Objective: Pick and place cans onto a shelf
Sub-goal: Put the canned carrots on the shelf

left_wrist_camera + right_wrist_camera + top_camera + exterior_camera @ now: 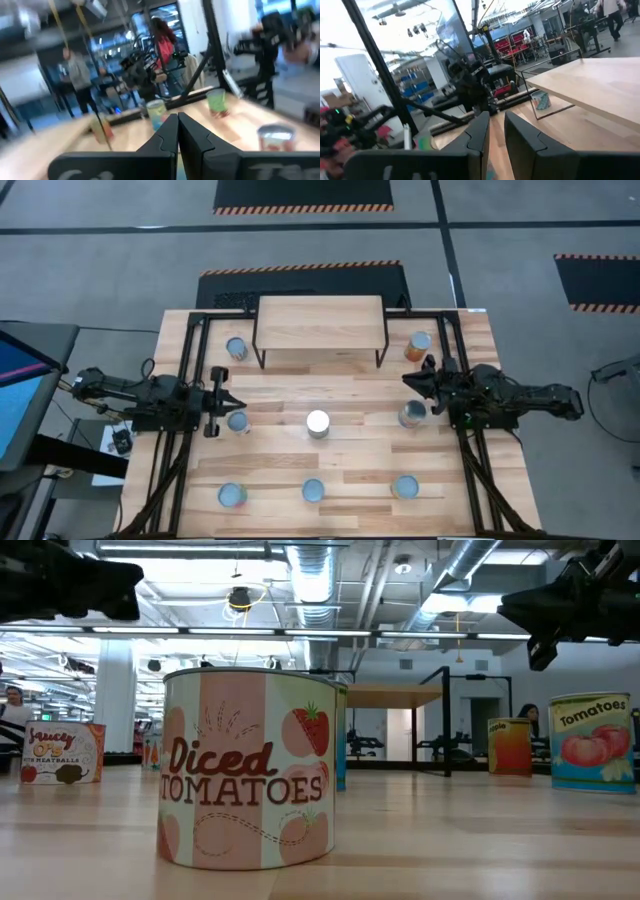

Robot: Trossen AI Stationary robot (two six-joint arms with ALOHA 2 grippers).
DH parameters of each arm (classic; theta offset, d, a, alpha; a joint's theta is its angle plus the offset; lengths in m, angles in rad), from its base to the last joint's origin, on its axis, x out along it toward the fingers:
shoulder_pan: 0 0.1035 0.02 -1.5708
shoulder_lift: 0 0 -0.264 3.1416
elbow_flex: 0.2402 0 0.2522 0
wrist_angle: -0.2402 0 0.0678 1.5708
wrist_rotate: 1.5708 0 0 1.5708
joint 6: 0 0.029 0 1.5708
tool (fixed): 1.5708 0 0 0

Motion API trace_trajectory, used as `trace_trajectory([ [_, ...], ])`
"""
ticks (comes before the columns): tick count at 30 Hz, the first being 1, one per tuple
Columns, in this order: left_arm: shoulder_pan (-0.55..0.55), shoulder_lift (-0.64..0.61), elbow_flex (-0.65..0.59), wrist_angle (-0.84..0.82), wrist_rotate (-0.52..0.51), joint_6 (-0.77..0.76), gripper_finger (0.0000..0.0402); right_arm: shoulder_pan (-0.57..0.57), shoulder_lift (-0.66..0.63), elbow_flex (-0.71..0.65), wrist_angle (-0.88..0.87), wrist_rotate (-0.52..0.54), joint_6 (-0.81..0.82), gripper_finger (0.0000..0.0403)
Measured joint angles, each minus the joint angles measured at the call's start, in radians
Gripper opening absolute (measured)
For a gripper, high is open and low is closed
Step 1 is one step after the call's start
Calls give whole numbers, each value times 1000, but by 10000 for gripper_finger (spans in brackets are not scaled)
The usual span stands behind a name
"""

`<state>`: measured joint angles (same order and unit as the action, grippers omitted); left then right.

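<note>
Hovering empty with fingers pressed together, the left gripper (pixel 232 401) sits above a can (pixel 238 421) at the table's (pixel 350 440) left, the right gripper (pixel 410 380) holds nothing through a narrow gap, and eight cans stand around the bare shelf (pixel 320 322).

Both arms matte black, chunky jointed links with cabling along them; left gripper (pixel 232 402) and right gripper (pixel 408 379) each end in two tapered black fingers (pixel 165 137) with stepped, notched inner edges.
</note>
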<state>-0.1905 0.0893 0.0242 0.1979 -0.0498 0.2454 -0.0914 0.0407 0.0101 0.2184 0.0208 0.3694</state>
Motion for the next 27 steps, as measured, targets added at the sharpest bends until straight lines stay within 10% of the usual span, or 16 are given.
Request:
trace_trajectory([
  [18,0,1,0,158,-306,-127,2,103,153,3,99,66,-91,146],
  [27,55,135,0,231,-509,-90,104,169,365,7,412,176,-212,178],
])
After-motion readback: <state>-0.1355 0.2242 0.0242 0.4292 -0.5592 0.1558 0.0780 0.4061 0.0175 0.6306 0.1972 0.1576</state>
